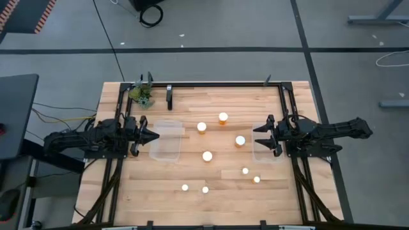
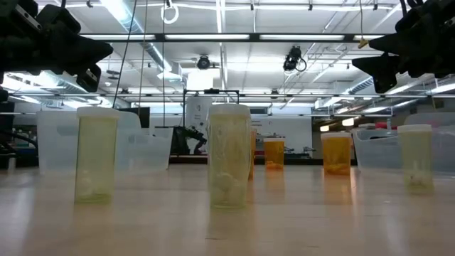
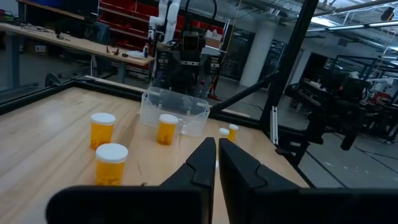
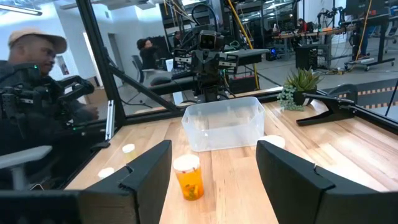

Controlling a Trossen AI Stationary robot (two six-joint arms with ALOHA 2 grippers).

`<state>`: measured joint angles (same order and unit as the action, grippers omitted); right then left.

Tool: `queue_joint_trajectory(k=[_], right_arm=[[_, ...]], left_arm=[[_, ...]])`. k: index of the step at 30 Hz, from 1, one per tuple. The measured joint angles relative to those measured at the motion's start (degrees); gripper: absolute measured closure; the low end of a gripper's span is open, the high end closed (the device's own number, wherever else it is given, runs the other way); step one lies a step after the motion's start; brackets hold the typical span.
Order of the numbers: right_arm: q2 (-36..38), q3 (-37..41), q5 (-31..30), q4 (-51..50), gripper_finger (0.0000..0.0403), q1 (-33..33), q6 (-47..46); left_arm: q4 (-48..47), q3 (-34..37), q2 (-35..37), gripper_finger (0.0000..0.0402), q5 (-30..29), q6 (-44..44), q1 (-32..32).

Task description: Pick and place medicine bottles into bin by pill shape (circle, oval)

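Observation:
Several medicine bottles stand upright on their bases on the wooden table [image 1: 160,185]. The larger ones are amber with white caps [image 1: 202,127] [image 1: 223,117] [image 1: 240,140] [image 1: 207,156]; the smaller ones are pale yellow with white [image 1: 245,170] [image 1: 185,188] caps. A clear bin [image 1: 166,142] sits at the left and another clear bin [image 1: 268,150] at the right. My left gripper [image 1: 156,135] hovers level over the left bin's edge, shut and holding nothing [image 3: 216,148]. My right gripper [image 1: 255,135] hovers level by the right bin, open and holding nothing [image 4: 213,147].
A small potted plant [image 1: 142,96] and a black clamp [image 1: 169,97] sit at the table's far left. Black frame rails [image 1: 223,84] run along the far and side edges. A person [image 4: 37,74] sits beyond the table.

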<state>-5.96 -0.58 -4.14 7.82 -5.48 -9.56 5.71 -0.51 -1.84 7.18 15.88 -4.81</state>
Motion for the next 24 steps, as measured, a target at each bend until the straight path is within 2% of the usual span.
queue_joint_trajectory(k=[24], right_arm=[[0.0, 0.0, 0.0, 0.0, 0.0162, 0.0, 0.0]], left_arm=[[0.0, 0.0, 0.0, 0.0369, 0.0, 0.0, 0.0]])
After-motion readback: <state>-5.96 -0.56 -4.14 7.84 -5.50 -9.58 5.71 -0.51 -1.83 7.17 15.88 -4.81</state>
